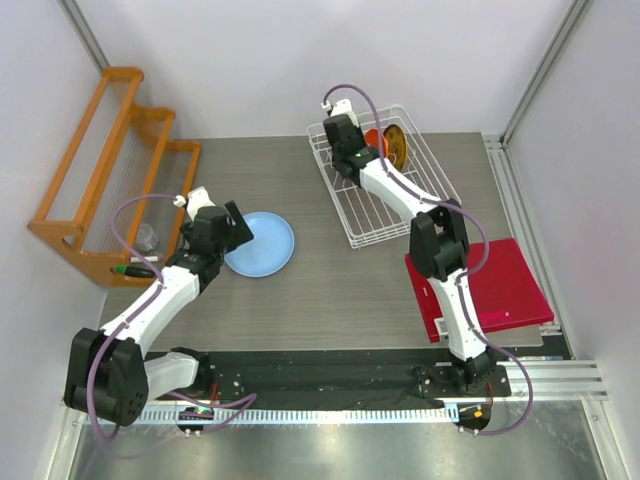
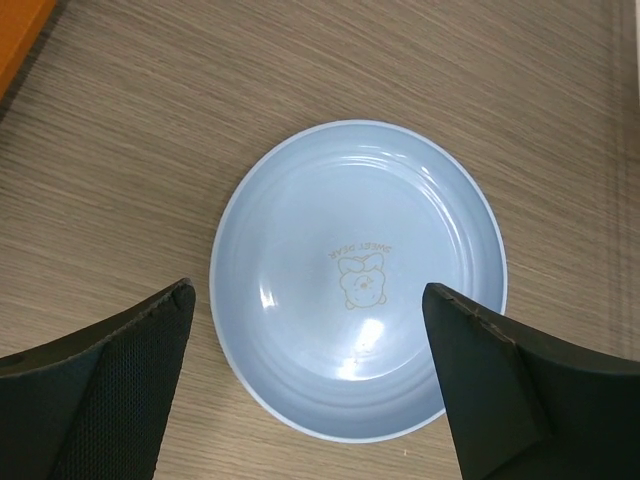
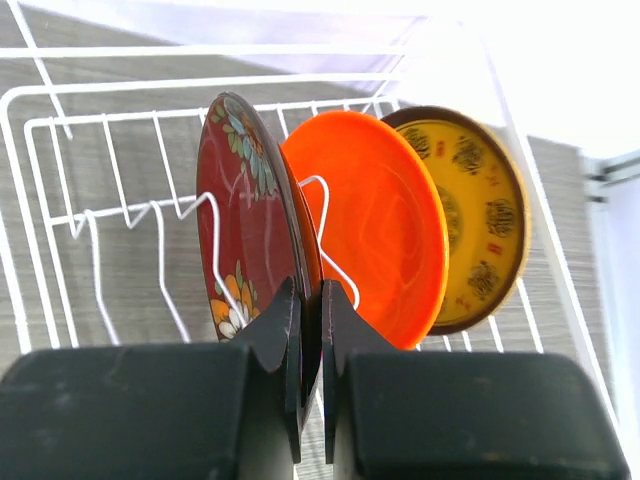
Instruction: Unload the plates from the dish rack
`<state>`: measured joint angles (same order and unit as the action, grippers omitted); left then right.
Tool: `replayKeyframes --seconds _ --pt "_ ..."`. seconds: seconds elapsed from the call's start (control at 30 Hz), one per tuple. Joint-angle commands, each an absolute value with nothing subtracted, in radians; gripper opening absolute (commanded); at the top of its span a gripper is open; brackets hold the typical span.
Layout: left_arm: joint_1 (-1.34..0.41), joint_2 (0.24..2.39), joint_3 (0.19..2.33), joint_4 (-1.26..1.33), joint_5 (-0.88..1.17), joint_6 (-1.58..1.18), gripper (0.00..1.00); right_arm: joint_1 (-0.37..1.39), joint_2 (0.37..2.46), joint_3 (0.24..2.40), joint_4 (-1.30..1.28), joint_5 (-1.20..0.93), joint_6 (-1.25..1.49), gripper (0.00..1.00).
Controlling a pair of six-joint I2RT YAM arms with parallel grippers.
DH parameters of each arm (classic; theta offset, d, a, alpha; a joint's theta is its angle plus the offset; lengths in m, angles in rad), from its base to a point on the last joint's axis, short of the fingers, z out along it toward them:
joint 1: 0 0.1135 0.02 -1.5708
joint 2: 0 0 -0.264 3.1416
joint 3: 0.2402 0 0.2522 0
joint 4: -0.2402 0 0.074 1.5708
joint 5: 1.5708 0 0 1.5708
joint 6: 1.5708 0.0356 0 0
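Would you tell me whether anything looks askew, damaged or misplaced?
Nothing stands out: the light blue plate lies flat on the table; red floral plate, orange plate and yellow plate stand on edge in the dish rack.

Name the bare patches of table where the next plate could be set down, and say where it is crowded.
Bare table lies between the blue plate, the red book and the dish rack; another patch between the orange shelf and the rack. Crowded: the rack's far end, three plates standing.
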<state>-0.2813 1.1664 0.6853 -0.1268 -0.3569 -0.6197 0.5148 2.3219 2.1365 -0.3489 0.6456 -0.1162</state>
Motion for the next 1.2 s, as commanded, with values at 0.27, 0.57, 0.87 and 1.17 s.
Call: replayKeyframes --seconds 0.27,0.57,0.87,1.17 --pt "-0.281 1.152 0.739 -0.124 -0.328 -0.603 0.99 0.555 2.036 1.912 -0.040 0.925 -0.233 0.01" --pt "-0.281 1.167 0.746 -0.114 -0.298 -0.612 1.00 0.569 1.902 1.832 -0.077 0.868 -0.177 0.01" --pt "-0.281 1.200 0.738 0.069 -0.023 -0.591 0.99 0.580 1.740 1.752 -0.308 0.476 0.119 0.01" --pt "-0.281 1.266 0.704 0.251 0.121 -0.652 0.99 0.581 1.562 1.522 -0.239 -0.038 0.366 0.01"
